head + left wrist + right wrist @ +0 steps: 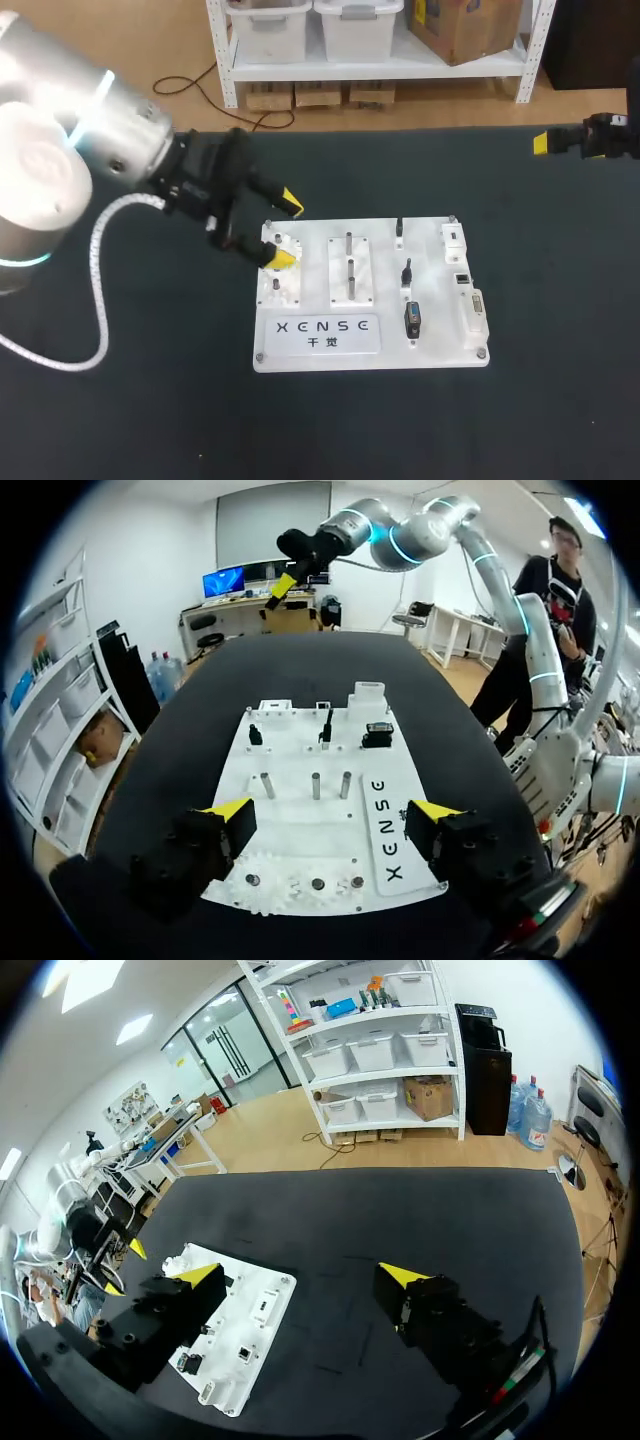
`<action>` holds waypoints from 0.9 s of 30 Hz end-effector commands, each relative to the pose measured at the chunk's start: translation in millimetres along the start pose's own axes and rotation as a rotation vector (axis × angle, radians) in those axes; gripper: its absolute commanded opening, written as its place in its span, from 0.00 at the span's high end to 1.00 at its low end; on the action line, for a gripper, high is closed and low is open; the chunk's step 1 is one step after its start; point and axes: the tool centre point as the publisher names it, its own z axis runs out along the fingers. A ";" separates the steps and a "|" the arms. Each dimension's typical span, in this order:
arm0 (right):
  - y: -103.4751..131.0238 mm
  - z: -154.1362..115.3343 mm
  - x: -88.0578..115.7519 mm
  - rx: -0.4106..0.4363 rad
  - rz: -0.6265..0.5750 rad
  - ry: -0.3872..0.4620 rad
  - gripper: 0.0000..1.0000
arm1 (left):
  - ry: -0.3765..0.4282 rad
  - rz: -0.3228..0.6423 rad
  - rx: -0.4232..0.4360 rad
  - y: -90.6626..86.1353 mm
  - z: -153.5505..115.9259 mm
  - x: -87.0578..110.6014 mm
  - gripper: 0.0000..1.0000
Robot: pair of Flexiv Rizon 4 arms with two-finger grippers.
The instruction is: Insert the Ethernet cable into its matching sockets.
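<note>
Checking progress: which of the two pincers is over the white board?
The left pincer, above the gear corner of the white board; the right pincer hangs near the far edge of the table, off the board.

On the table (150, 420) lies the board (430, 350), left hand (285, 230) over its left end, right hand (545, 142) far right.
</note>
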 end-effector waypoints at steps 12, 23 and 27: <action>0.0 -0.2 0.1 0.000 0.000 0.000 0.00 | 0.001 -0.066 -0.074 -7.7 26.7 15.4 0.00; 0.0 -0.2 0.1 0.000 0.000 0.000 0.00 | 0.014 -0.086 -0.081 -9.3 35.1 13.6 0.00; 0.0 -0.2 0.1 0.000 0.000 0.000 0.00 | 0.014 -0.086 -0.081 -9.3 35.1 13.6 0.00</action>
